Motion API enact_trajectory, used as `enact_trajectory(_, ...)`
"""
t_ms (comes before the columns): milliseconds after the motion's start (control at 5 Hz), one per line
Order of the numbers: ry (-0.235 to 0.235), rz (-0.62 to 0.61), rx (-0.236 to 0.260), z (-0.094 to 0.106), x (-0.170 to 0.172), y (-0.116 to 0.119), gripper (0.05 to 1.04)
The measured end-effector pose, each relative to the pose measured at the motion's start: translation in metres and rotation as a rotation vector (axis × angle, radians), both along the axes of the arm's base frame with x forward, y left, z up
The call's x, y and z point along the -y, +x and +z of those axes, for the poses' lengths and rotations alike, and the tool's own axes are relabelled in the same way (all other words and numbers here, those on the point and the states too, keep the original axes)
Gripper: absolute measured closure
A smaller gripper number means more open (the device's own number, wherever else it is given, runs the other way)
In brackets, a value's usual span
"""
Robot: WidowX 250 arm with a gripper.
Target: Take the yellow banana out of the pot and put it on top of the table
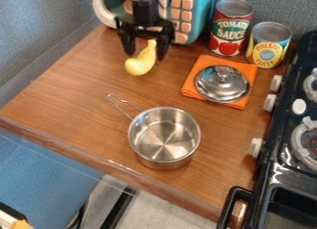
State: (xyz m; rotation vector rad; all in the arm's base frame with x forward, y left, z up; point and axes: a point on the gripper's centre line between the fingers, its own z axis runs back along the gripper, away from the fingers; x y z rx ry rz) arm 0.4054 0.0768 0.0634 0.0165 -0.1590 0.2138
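Camera view: we see the jaws spread apart about the banana (142, 64), presumably to leave it on the tabletop (74, 93), away from the pot (163, 163).

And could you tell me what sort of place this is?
It looks like a toy kitchen, judging by the stove, the metal pot and the red food can.

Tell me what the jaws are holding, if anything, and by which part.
Nothing, as far as I can judge: the jaws stand wide apart around the upper, narrow end of the banana, with a gap showing beside it.
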Motion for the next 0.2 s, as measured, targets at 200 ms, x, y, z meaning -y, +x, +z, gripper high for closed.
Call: enact_trajectory(200, -0.014, -0.022, 0.014, 0.0102, 0.0043, -0.0022, 0.083)
